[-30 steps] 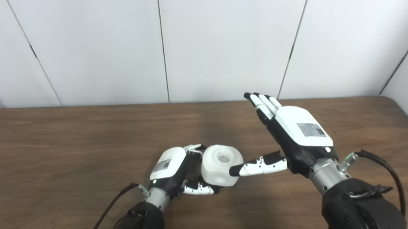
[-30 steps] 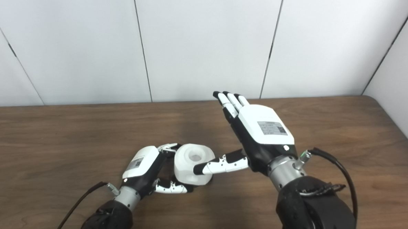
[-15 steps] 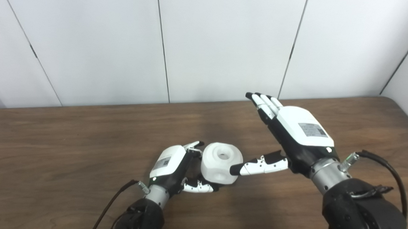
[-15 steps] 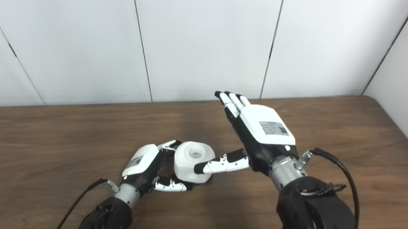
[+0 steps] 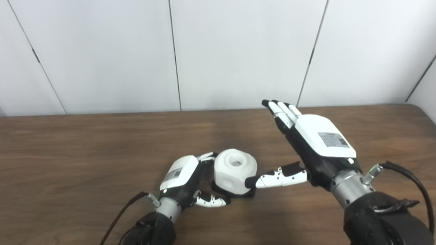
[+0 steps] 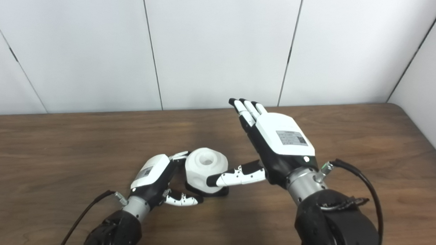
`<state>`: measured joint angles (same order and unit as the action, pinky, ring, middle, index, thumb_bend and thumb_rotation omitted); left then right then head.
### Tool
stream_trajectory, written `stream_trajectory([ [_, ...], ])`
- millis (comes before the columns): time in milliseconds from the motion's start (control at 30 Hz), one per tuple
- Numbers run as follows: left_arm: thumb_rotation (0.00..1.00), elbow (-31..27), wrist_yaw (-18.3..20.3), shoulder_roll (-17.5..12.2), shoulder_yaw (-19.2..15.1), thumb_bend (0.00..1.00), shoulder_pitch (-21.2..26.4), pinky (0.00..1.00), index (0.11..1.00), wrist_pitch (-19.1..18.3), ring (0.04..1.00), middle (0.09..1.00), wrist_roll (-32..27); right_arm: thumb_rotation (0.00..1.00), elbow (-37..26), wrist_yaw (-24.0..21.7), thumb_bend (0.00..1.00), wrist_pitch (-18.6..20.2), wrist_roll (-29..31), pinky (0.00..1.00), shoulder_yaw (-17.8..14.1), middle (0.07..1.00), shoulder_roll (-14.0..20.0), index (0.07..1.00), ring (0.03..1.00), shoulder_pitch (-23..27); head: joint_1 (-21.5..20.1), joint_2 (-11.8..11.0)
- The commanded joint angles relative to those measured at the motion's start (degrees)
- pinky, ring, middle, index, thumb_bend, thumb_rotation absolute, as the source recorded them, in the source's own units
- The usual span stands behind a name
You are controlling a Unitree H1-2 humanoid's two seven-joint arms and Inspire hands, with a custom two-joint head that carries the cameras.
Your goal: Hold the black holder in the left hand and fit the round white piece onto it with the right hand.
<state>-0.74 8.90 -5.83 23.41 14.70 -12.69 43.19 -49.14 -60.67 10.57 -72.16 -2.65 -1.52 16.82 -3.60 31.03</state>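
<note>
- Round white piece is seen at lower centre of the frame, seated on the black holder on the worktop.
- Left robot hand is spread loosely beside it; right robot hand is spread, thumb touching the piece.
- Fitting is judged nearly done; a release is called for.
- Holder's front edge is shown equally clearly in both eye views.

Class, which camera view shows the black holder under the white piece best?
Neither: in the left eye view the black holder shows as a dark rim beneath the round white piece. The right eye view shows an equally long strip.
</note>
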Motion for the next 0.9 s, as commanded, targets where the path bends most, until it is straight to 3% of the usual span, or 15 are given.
stream_trajectory([
  [0,0.03,0.99,2.04,-0.66,0.45,0.93,-0.68,0.89,0.723,-2.70,0.885,0.896,0.61,0.62,-1.32,1.30,1.00,-0.34,0.29,0.83,0.19,1.000,-0.14,1.000,1.000,1.56,-0.07,0.08],
  [233,0.06,0.60,3.42,-1.20,0.58,0.95,-0.05,0.89,0.754,-4.35,0.892,0.902,1.25,0.61,-1.07,1.34,1.00,-0.35,-0.11,0.83,0.38,1.000,-0.31,1.000,1.000,1.76,0.09,-0.06],
  [467,0.21,-4.76,13.23,-4.54,-0.15,1.00,1.60,0.99,0.925,-13.02,0.982,0.992,3.91,0.59,0.09,3.15,1.00,-0.38,-0.05,0.82,-0.15,1.000,0.18,1.000,1.000,0.20,0.26,-0.64],
  [567,0.21,-7.47,20.29,-5.10,-3.33,1.00,1.45,1.00,0.985,-14.21,0.999,1.000,6.57,0.59,0.69,4.29,1.00,-0.23,0.29,0.80,-0.55,1.000,0.55,1.000,1.000,-1.24,0.26,-0.83],
  [733,0.13,-13.09,31.65,-4.13,-10.71,1.00,-0.12,0.99,1.000,-14.23,1.000,1.000,11.71,0.60,2.08,6.87,1.00,-0.04,1.24,0.80,-1.01,1.000,1.32,1.000,1.000,-3.84,0.14,-1.14],
  [867,0.11,-16.23,32.07,-5.90,-12.85,1.00,-2.32,0.88,1.000,-14.17,0.993,1.000,9.23,0.61,2.77,8.64,1.00,0.69,2.17,0.80,-1.40,1.000,1.75,1.000,1.000,-5.54,0.00,-1.36],
])
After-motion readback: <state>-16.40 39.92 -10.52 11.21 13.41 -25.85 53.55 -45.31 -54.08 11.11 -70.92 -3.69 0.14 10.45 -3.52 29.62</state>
